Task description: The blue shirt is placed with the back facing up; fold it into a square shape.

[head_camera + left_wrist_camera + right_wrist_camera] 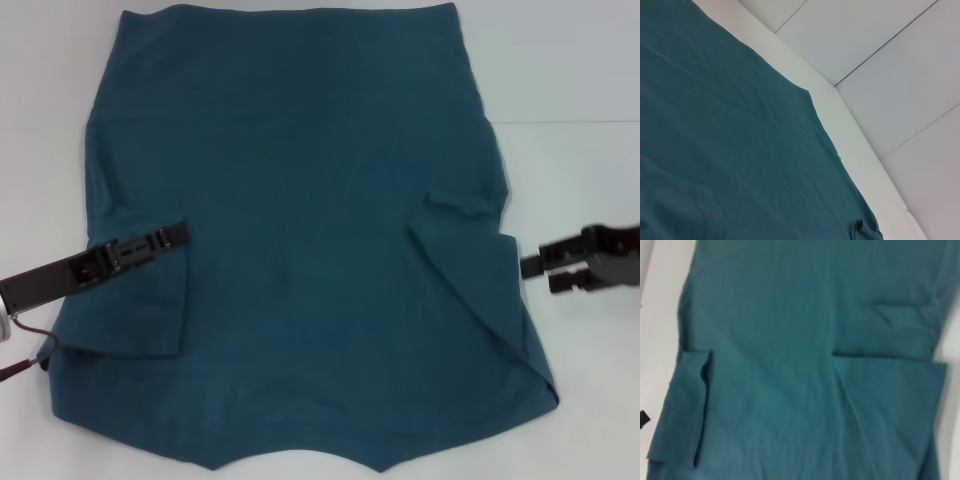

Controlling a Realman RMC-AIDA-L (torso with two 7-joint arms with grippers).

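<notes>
The blue shirt (320,250) lies flat on the white table (580,80) with its plain side up, and it fills most of the head view. Both sleeves are folded inward onto the body: one flap on the left (140,310) and one on the right (470,270). My left gripper (180,236) reaches in low from the left, with its tip at the upper corner of the left flap. My right gripper (545,274) is open and empty, just off the shirt's right edge. The shirt also shows in the left wrist view (715,150) and the right wrist view (790,365).
Bare white table shows on both sides of the shirt and at the far right. The left wrist view shows the table's far edge (850,130) and a tiled floor (890,60) beyond it. A red cable (20,365) hangs by my left arm.
</notes>
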